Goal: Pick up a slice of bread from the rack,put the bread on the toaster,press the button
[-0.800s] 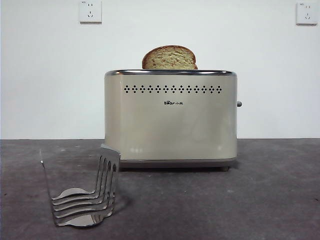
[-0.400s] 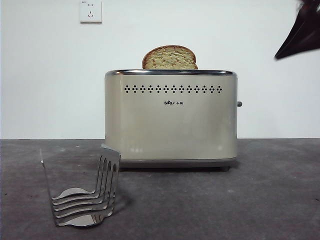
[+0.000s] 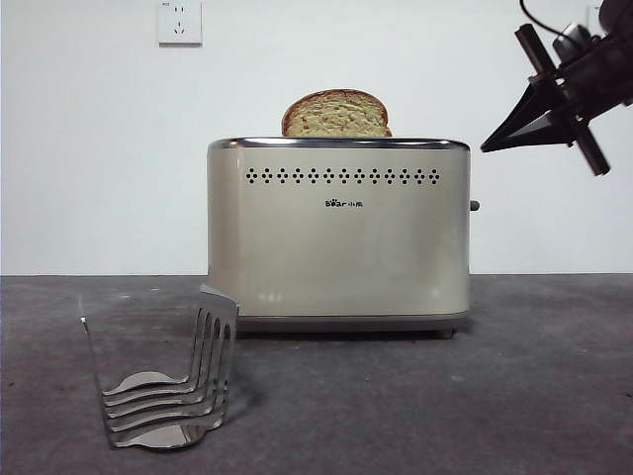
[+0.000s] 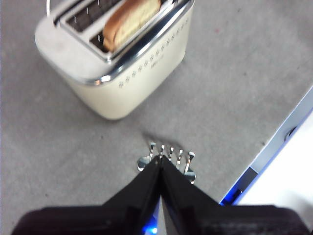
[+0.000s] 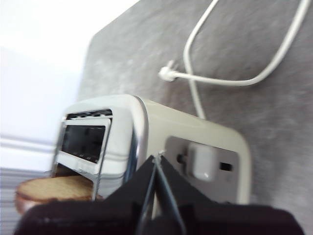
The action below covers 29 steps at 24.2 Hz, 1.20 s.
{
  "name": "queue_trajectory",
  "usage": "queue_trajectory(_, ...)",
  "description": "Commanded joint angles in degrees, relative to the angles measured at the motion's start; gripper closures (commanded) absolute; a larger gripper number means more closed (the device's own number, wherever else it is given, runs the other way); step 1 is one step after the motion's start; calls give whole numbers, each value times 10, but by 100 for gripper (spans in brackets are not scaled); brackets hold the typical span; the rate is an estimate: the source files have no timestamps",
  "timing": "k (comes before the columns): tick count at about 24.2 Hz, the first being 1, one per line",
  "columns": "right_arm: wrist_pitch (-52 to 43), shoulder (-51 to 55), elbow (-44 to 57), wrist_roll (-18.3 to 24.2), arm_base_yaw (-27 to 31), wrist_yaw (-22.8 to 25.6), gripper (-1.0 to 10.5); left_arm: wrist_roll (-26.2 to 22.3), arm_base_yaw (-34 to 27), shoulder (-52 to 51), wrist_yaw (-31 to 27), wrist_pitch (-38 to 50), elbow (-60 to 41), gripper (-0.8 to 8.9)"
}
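The cream toaster (image 3: 336,237) stands mid-table with the slice of bread (image 3: 335,115) upright in its slot, domed top showing. The chrome rack (image 3: 168,381) sits empty in front of it to the left. The button (image 3: 474,206) is a small dark stub on the toaster's right end. My right gripper (image 3: 487,148) hangs shut, up and to the right of the toaster, tip pointing at its top corner. Its wrist view shows the shut tip (image 5: 156,157) over the toaster's end beside the button (image 5: 203,161). My left gripper (image 4: 160,159) is shut, high above the rack (image 4: 168,157).
A white power cord (image 5: 234,81) with its plug lies on the grey table behind the toaster. Wall sockets (image 3: 179,22) sit on the white wall. The table's edge (image 4: 274,147) runs close to the rack.
The right gripper has come in from the top right corner and moved down and left toward the toaster's right end. Bread, toaster and rack have not moved.
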State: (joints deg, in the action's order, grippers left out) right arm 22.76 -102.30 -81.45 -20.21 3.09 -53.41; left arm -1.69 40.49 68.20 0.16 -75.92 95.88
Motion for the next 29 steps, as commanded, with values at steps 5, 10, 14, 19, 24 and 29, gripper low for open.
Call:
queue_trajectory(5, 14, -57, -17, -11, -13, -13, 954, 20, -2, -13, -2, 3, -7, 818)
queue_trajectory(10, 21, -92, -17, -7, -17, -5, 954, 30, -2, -17, -2, 3, -7, 818)
queue_trajectory(14, 29, -108, -17, -3, -20, 18, 954, 30, -2, -19, -2, 3, -7, 818)
queue_trajectory(19, 30, -121, -17, -3, -23, 25, 954, 30, -2, -20, -2, 3, -7, 818)
queue_trajectory(24, 40, -155, -17, -3, -28, 48, 954, 30, -2, -21, -2, 3, -7, 818)
queue_trajectory(29, 65, -191, -17, 8, -28, 72, 954, 32, -2, -21, -2, 3, -7, 818)
